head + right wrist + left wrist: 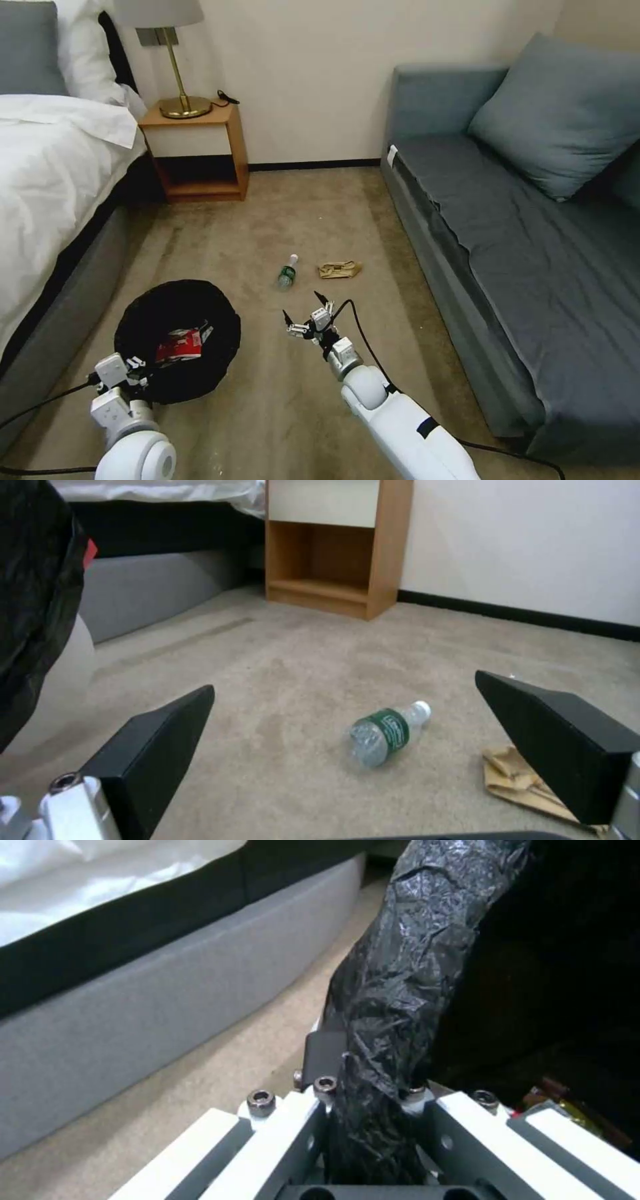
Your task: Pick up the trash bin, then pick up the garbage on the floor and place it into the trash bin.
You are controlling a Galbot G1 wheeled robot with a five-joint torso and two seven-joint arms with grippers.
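The trash bin, round and lined with a glossy black bag, is at my lower left by the bed. A red-and-white wrapper lies inside it. My left gripper is shut on the bin's near rim; the left wrist view shows the crinkled bag liner pinched at the left gripper. On the carpet ahead lie a green-labelled clear bottle and a tan paper bag. My right gripper hovers open just short of the bottle, holding nothing.
A white-sheeted bed with a grey base runs along the left. A grey sofa fills the right. A wooden nightstand with a brass lamp stands against the far wall. Open carpet lies between bed and sofa.
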